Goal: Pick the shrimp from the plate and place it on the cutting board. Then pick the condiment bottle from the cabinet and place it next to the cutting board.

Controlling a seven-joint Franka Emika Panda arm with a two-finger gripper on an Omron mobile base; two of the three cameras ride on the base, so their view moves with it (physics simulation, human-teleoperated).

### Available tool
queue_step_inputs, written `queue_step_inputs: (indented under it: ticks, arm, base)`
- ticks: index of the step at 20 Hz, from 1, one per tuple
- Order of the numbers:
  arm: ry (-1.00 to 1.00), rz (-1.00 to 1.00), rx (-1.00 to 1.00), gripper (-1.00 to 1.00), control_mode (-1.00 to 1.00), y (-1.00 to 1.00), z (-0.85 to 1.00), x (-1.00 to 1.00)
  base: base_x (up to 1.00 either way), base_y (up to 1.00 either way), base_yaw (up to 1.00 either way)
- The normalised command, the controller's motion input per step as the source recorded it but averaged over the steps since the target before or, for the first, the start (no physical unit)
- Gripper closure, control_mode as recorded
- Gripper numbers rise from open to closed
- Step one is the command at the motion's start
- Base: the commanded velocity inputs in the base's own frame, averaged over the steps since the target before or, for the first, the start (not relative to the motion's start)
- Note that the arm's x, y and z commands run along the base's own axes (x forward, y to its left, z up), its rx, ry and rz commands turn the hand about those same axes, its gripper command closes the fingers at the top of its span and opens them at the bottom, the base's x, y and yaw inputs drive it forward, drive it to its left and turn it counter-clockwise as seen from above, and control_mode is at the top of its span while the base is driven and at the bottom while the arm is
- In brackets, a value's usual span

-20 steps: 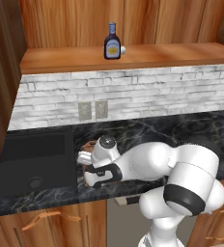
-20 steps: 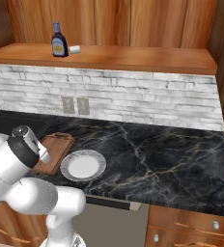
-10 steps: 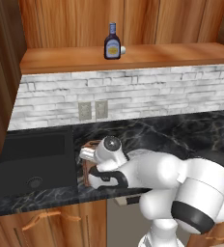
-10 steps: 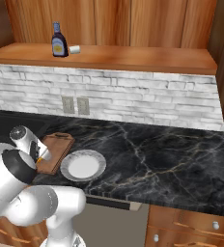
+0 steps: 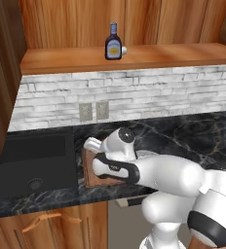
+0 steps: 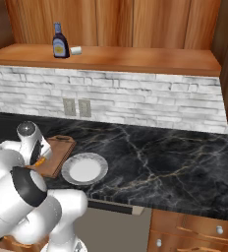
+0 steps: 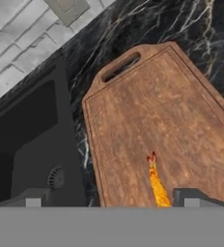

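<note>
The shrimp [image 7: 156, 181], a small orange curl, lies on the brown wooden cutting board [image 7: 157, 120]. My gripper [image 7: 111, 198] hangs open well above the board, and the shrimp lies below its fingertips, nearer the right one. The right base view shows the shrimp [image 6: 40, 161] on the cutting board [image 6: 61, 149], beside the bare round plate [image 6: 84, 168]. The dark condiment bottle [image 5: 113, 42] [image 6: 60, 42] stands upright on the cabinet ledge [image 5: 149, 56]. My arm hides most of the cutting board [image 5: 91, 171] in the left base view.
A black sink [image 5: 34, 158] lies left of the board, its edge close to the board's long side [image 7: 27, 135]. A small white block [image 6: 76, 50] lies by the bottle. Two wall outlets [image 5: 94, 111] sit in the white brick backsplash. Dark marble counter [image 6: 165, 157] stretches to the right of the plate.
The hand has stayed over the cutting board while the elbow swung out to the right in the left base view. The bottle, plate and board have not moved.
</note>
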Motion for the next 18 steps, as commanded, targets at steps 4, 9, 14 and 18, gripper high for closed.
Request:
queue_step_inputs:
  ticks: [4, 9, 14, 18]
  arm:
    - [0.03, 0.00, 0.17, -1.00, -1.00, -0.16, 0.25, -0.19]
    - [0.02, -0.05, 0.15, -1.00, -1.00, -0.06, 0.14, -0.30]
    - [0.04, -0.08, 0.17, -1.00, -1.00, -0.03, 0.21, -0.33]
    - [0.07, -0.07, 0.21, -1.00, -1.00, -0.09, 0.36, -0.28]
  base:
    - [0.00, 0.00, 0.00]
    - [0.00, 0.00, 0.00]
    - [0.00, 0.00, 0.00]
    - [0.00, 0.00, 0.00]
